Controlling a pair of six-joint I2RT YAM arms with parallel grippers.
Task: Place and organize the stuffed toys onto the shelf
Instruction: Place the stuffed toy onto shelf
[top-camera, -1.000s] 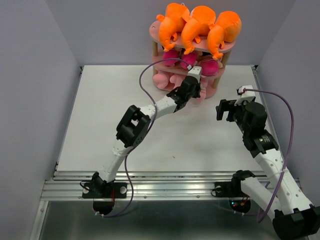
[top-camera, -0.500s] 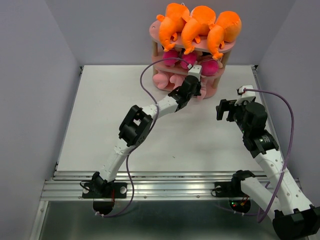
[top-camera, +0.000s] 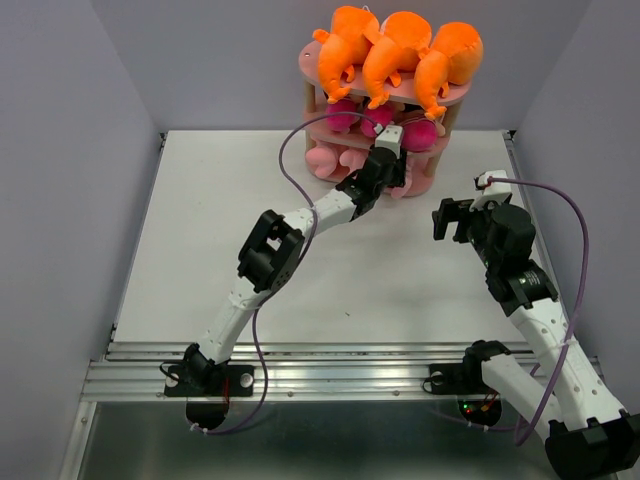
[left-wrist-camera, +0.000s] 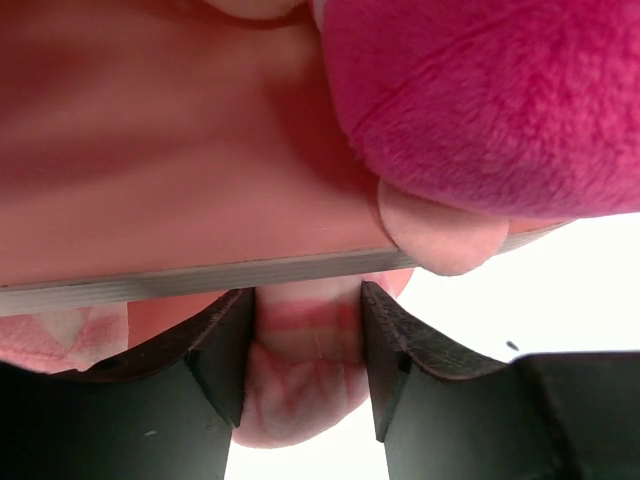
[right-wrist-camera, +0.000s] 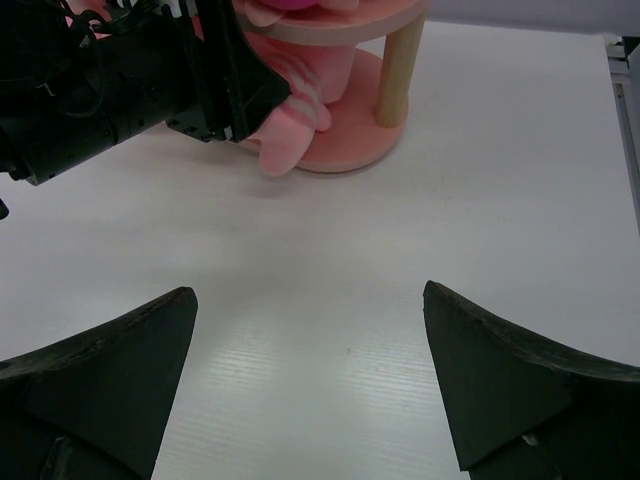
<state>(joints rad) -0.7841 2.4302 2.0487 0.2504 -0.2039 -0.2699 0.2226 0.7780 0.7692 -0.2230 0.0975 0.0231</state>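
1. From above, orange monsters (top-camera: 395, 55) crowd the shelf (top-camera: 304, 70) on its top tier and magenta dolls (top-camera: 420, 133) fill the middle; the left jaws reach the bottom tier.
2. Between the left jaws sits a pale striped pig (left-wrist-camera: 305, 340). It looks soft, light and squashy, best pinched mid-body. Whether it is gripped or freed, I cannot tell.
3. The right jaws gape, empty, above the table (right-wrist-camera: 350, 280).

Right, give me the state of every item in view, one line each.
shelf, upright at the far edge of the table, toys on all three tiers.
orange monsters, three lying on the top tier.
magenta dolls, on the middle tier.
pink striped pig, at the bottom tier's edge, between the jaws of the left pincer.
left pincer, jaws flanking the pig; whether it grips, cannot tell.
right pincer, open, empty, over the table.
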